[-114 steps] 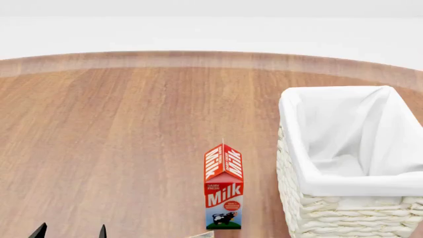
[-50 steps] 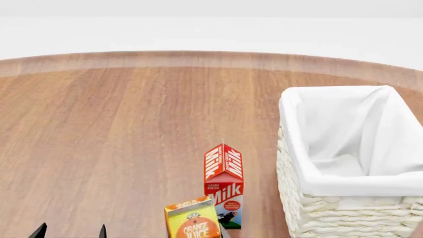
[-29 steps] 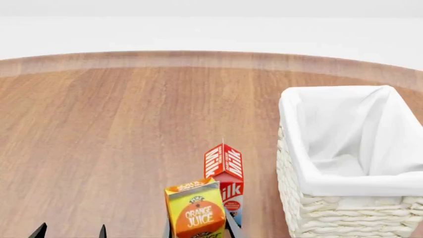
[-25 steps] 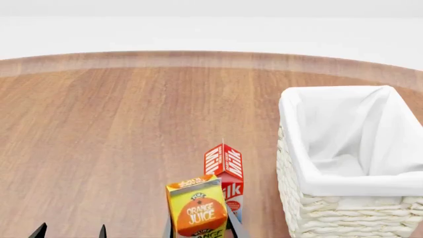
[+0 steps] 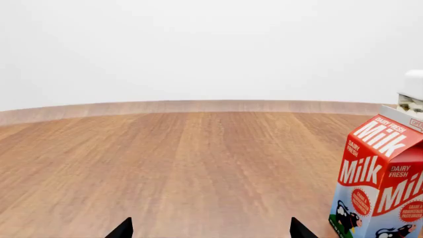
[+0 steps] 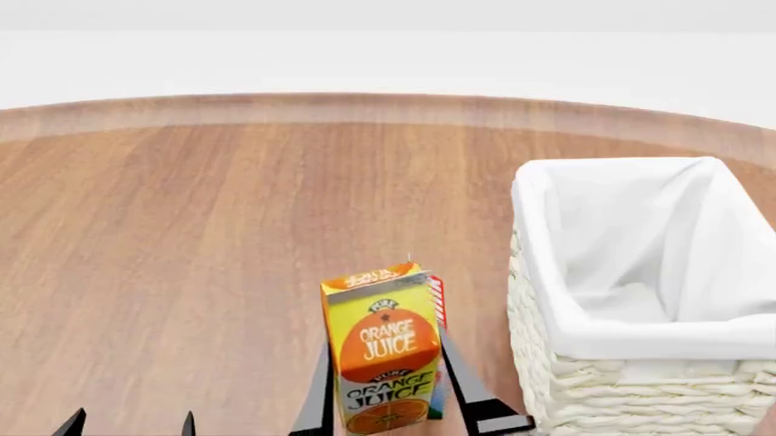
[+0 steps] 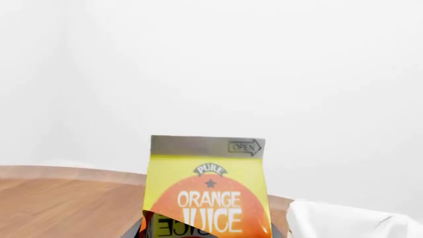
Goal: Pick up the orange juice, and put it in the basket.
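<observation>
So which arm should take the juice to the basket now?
Right. Its gripper already holds the juice between its fingers, lifted in front of the milk, with the basket just to its right. The left gripper is open and empty, farther from the basket.

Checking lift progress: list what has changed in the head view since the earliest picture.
The orange juice, out of sight at first, has risen into view from the bottom edge, held between the right end effector fingers, and now hides most of the Milk carton. The basket, the Milk carton on the table and the left end effector tips stayed put.
</observation>
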